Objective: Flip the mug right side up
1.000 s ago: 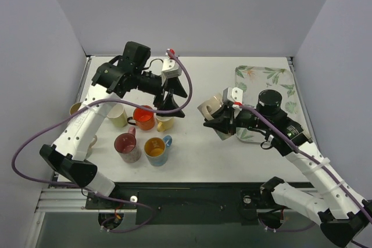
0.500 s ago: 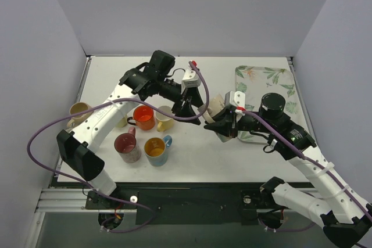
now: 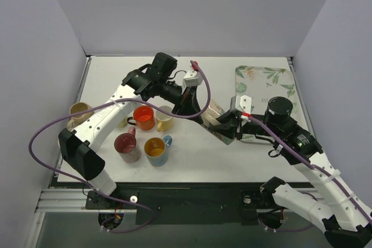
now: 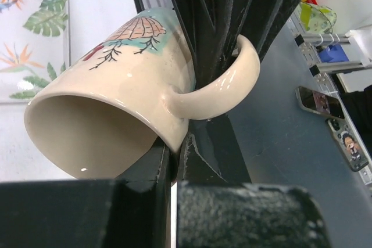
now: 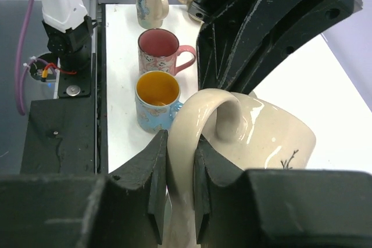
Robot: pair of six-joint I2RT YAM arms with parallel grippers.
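Left gripper [image 4: 172, 164]: is clamping its jaws tight on the rim of the cream mug [image 4: 116, 79], right beside the handle [image 4: 224, 85]; right gripper [image 5: 180, 164]: is pinching that same handle between closed fingers [image 5: 152, 169], coming in from the side nearer the leaf-patterned tray [image 3: 273, 76]; cream mug, painted with a fan flower and twigs: is lying on its side between the two grippers, just off the tray's left edge, mouth facing away from the tray, handle turned toward the near edge of the table [image 3: 110, 71]; whether it is touching the table cannot be told.

Other stock, all standing upright and well to the left of the tray: orange mug [image 3: 144, 117]; pale yellow mug [image 3: 164, 121] just on its tray side; pink mug [image 3: 127, 143] and blue mug [image 3: 155, 148], yellow inside, sitting side by side; tan mug [image 3: 78, 110], farthest from the tray.
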